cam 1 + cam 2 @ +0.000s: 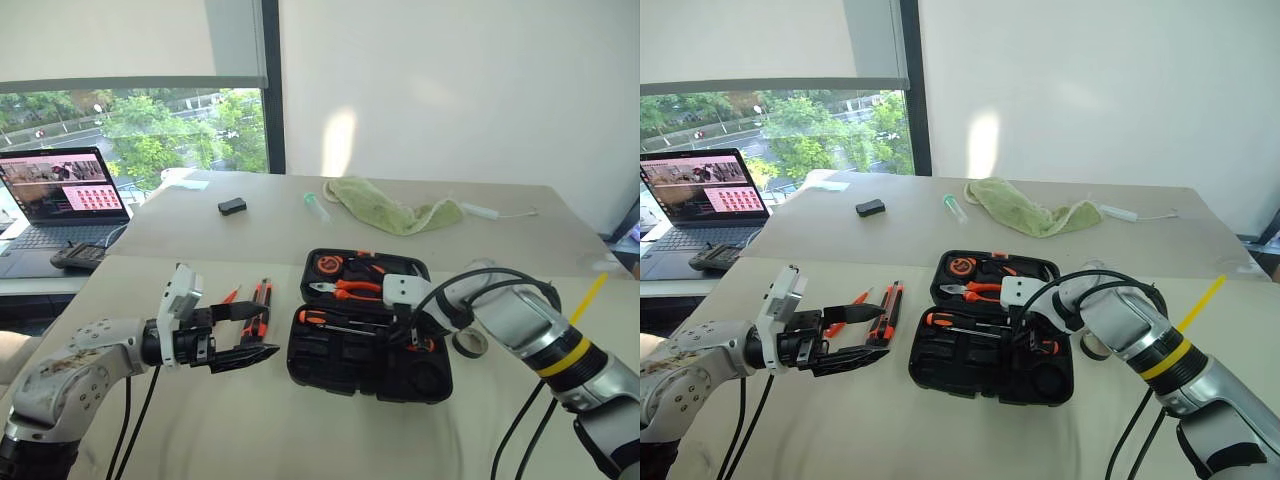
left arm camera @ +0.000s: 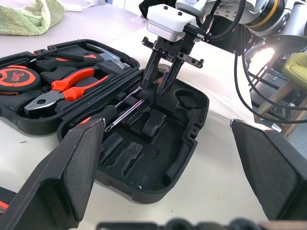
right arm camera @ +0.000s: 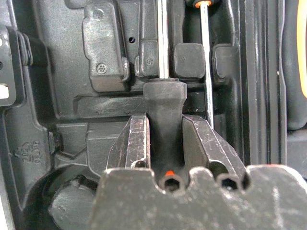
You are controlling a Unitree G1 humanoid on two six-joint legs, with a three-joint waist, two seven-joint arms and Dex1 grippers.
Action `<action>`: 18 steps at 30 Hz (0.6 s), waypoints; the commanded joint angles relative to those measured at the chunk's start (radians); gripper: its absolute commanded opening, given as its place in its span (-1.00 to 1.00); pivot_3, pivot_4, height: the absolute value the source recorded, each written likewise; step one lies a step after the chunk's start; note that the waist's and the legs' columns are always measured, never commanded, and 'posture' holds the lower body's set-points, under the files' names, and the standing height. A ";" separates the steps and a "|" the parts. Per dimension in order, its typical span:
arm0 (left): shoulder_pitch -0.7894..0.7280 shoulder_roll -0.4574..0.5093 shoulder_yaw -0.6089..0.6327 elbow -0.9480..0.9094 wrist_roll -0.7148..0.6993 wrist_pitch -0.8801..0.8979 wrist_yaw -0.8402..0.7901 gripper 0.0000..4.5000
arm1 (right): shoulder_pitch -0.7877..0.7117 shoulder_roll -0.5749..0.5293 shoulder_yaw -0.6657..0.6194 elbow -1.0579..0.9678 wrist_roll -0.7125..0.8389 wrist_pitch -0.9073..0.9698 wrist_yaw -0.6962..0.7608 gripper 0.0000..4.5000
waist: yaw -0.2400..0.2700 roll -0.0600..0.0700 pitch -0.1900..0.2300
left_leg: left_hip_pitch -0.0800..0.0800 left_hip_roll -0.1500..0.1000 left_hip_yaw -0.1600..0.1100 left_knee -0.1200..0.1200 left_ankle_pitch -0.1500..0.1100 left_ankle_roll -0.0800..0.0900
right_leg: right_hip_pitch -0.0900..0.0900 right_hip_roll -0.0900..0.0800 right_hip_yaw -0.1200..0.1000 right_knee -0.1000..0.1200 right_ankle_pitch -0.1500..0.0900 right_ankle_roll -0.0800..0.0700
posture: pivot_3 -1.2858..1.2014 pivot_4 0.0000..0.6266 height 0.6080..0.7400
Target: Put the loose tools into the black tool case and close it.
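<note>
We see the black tool case point(image 1: 368, 345) lying open on the worktop point(image 1: 300, 430). Right hand point(image 2: 160, 88) over its near half, clamped on a screwdriver point(image 3: 165, 115). Left hand point(image 1: 250, 335), fingers apart, hovers just left of the case.

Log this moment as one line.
right hand: gripping screwdriver over open case | left hand: open, empty | knife: on table

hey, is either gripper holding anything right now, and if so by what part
The right gripper is shut on a screwdriver, gripping its black handle, over the open case. The left gripper is open and holds nothing.
</note>
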 commanded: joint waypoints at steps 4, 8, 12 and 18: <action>-0.003 0.001 0.009 -0.024 -0.003 -0.030 -0.007 1.00 | 0.018 -0.050 0.002 0.016 -0.035 -0.018 0.024 -0.27 | 0.000 0.000 0.000 | 0.000 0.000 0.000 0.000 0.000 0.000 | 0.000 0.000 0.000 0.000 0.000 0.000 | 0.03 -0.52 1.00; 0.000 0.003 0.012 -0.025 -0.005 -0.029 -0.008 1.00 | 0.012 -0.048 -0.025 -0.003 -0.022 -0.028 0.022 0.08 | -0.001 0.000 0.000 | 0.000 0.000 0.000 0.000 0.000 0.000 | 0.000 0.000 0.000 0.000 0.000 0.000 | 0.03 -0.52 1.00; 0.003 0.002 0.010 -0.028 -0.001 -0.032 -0.005 1.00 | 0.014 -0.084 -0.107 -0.095 0.056 -0.032 0.070 0.08 | -0.002 0.000 0.000 | -0.001 0.000 0.000 0.000 0.000 0.000 | -0.002 0.000 0.000 0.000 0.000 0.000 | 0.03 -0.52 1.00; 0.008 -0.003 0.016 -0.030 0.000 -0.039 0.006 1.00 | 0.101 0.001 -0.368 -0.198 0.205 0.097 -0.074 -0.69 | -0.016 0.000 0.000 | -0.001 0.001 0.000 -0.003 0.001 -0.001 | -0.003 0.000 0.001 0.000 0.000 0.000 | 0.03 -0.52 1.00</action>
